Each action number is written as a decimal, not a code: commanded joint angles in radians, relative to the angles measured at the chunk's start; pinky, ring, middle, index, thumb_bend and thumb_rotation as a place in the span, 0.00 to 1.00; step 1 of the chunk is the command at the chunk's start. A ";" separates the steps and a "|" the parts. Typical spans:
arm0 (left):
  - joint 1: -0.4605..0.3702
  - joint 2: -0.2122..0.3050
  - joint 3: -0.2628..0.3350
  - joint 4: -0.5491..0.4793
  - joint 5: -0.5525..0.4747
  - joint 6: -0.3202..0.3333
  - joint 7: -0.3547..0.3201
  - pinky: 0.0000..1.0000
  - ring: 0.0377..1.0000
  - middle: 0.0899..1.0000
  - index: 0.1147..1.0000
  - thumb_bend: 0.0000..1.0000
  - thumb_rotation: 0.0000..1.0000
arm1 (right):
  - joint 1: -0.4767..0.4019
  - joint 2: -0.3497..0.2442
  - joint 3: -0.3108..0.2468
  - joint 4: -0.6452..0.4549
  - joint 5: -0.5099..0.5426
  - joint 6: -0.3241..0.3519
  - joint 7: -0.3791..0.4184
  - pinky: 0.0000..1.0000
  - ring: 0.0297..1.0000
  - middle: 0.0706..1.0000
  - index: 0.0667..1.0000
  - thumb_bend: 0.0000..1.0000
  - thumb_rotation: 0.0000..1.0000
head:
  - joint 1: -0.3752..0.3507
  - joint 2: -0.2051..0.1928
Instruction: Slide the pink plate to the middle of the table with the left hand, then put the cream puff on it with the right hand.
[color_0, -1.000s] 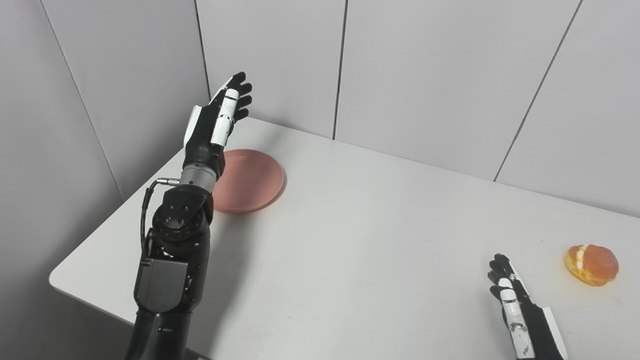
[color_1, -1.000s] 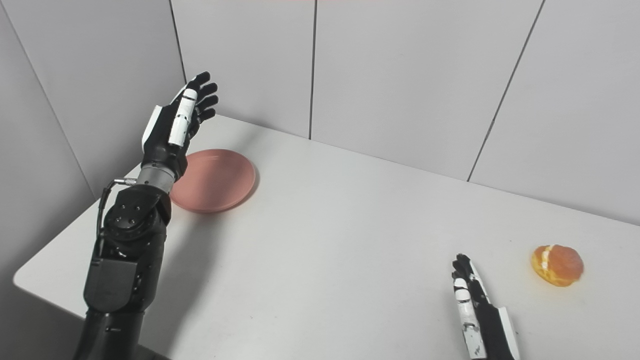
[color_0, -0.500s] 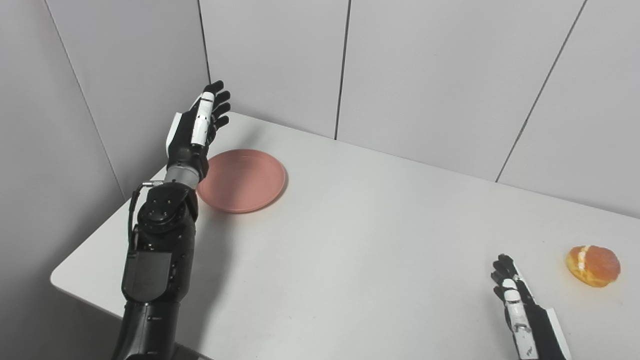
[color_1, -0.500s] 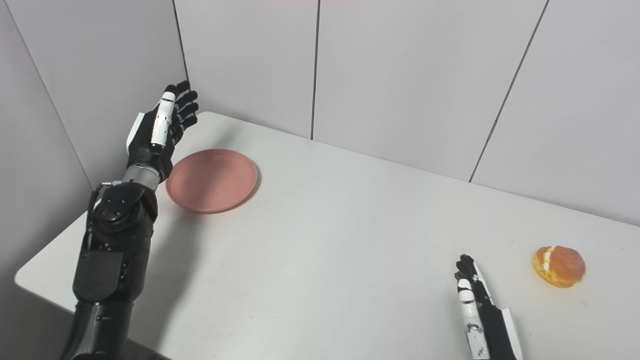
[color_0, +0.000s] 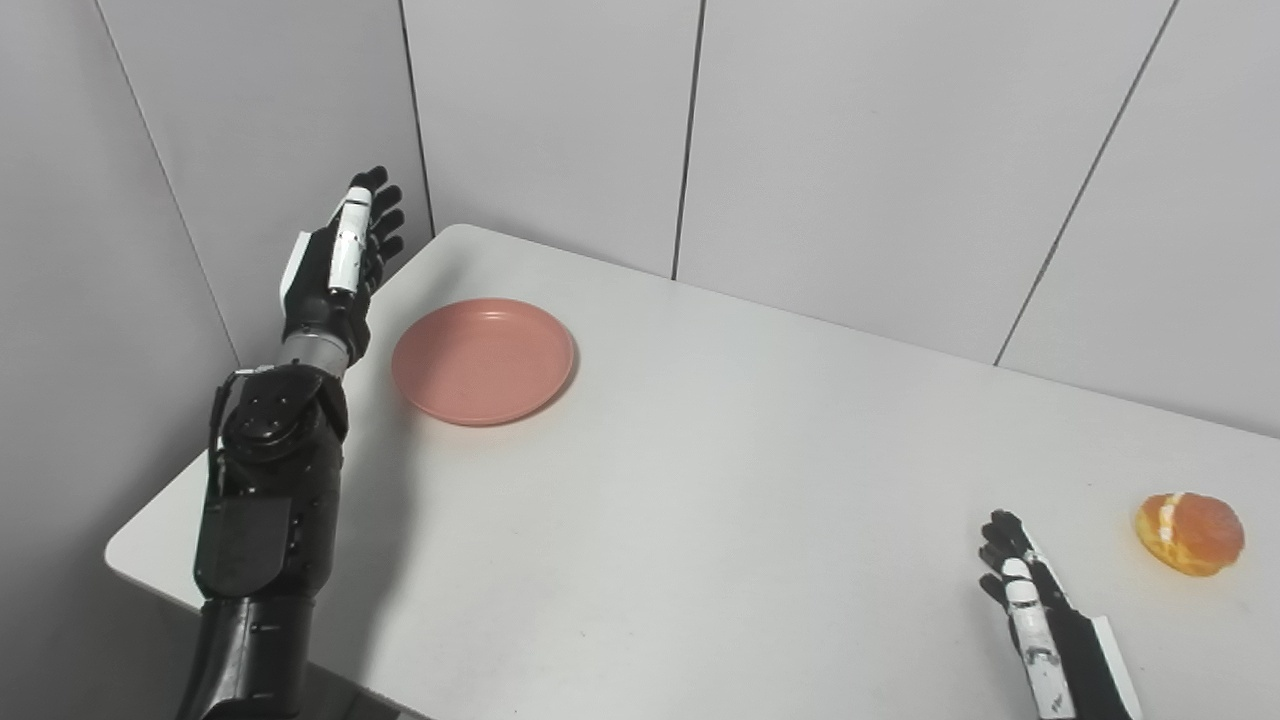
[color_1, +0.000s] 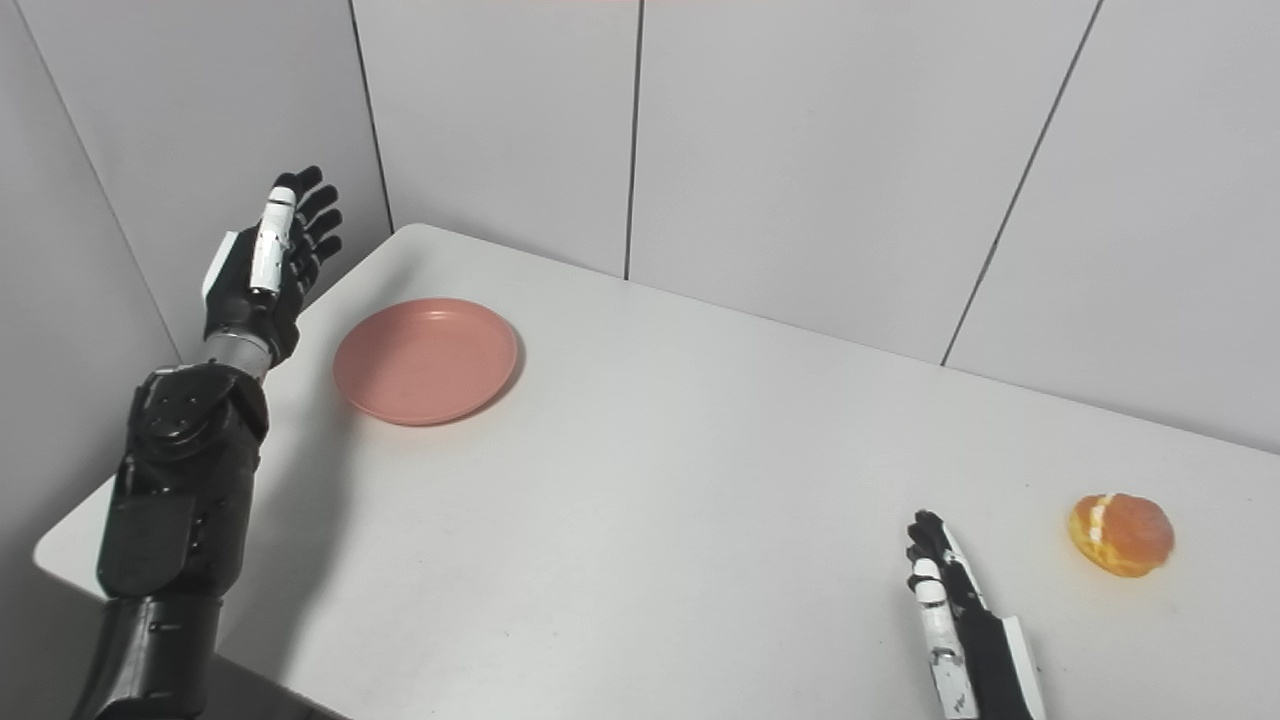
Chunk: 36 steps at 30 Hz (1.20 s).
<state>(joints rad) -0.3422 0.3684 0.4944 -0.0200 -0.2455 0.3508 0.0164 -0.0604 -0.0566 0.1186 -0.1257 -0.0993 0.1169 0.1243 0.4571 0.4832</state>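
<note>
Left eye view: round, shallow pink plate (color_0: 483, 360) sits bare; left hand (color_0: 335, 268) hovers left of it, fingers spread, empty. Right hand (color_0: 1040, 620) open too, far right of the plate.

White table (color_0: 760, 470), matte top, rounded corners, set into a corner of the room. Far corner of the top sits close to the wall junction. Walls (color_0: 860, 150) pale grey panels, split by thin dark vertical seams; 2 seams run straight on the back wall, 1 more slants at right. Left wall (color_0: 120, 190) same panelling. Light soft and even; faint shadows on the tabletop. Floor not visible.
</note>
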 joint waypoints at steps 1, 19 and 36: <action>-0.026 0.040 0.009 -0.007 -0.010 -0.062 -0.002 0.93 0.93 0.92 0.88 0.36 1.00 | -0.024 0.002 -0.002 -0.038 0.003 -0.021 -0.006 0.92 0.93 0.92 0.92 0.06 1.00 | 0.000 0.001; -0.029 0.049 0.017 0.090 -0.023 -0.092 0.004 0.93 0.94 0.92 0.89 0.36 1.00 | -0.024 -0.005 -0.004 -0.037 0.000 -0.024 -0.006 0.91 0.92 0.92 0.91 0.07 1.00 | 0.006 0.009; -0.078 0.076 0.007 0.297 -0.035 -0.193 -0.002 0.95 0.94 0.93 0.88 0.35 1.00 | -0.018 -0.005 -0.005 -0.043 0.019 -0.016 0.003 0.94 0.93 0.93 0.93 0.07 1.00 | 0.000 0.016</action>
<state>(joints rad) -0.3723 0.4026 0.5055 0.2848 -0.2803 0.2097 0.0173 -0.0600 -0.0646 0.1179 -0.1291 -0.0952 0.1169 0.1256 0.4571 0.4970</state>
